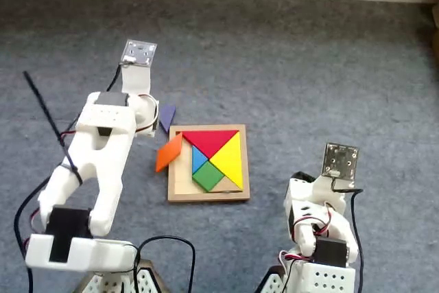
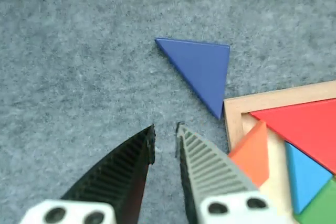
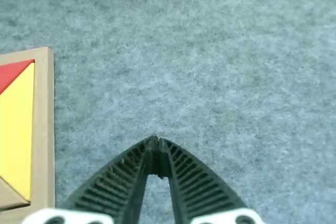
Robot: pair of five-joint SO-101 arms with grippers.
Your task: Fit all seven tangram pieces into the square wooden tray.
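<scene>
While the right hand [image 3: 157,141] is being held pressed together, the left hand [image 2: 166,128] is being held slightly spread near the loose triangle [image 2: 202,69].

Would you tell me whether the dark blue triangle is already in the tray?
Out: the dark blue triangle lies on the carpet beside a corner of the wooden tray.

Grey surface [image 2: 79,51] round both pincers: cloth, felt-like, fuzzy nap, matt. Left pincer [image 2: 165,128]: plastic, ribbed inner faces, one finger black, other pale grey, dull sheen. Right pincer [image 3: 156,142]: black ribbed plastic, matt. Blue triangle [image 2: 202,69] just ahead of left pincer: smooth, painted-looking, satin. Tray [image 2: 262,99] touching its tip: pale bare wood, smooth, matt. Arm shells [image 1: 103,142]: white plastic, smooth, slight gloss.
</scene>
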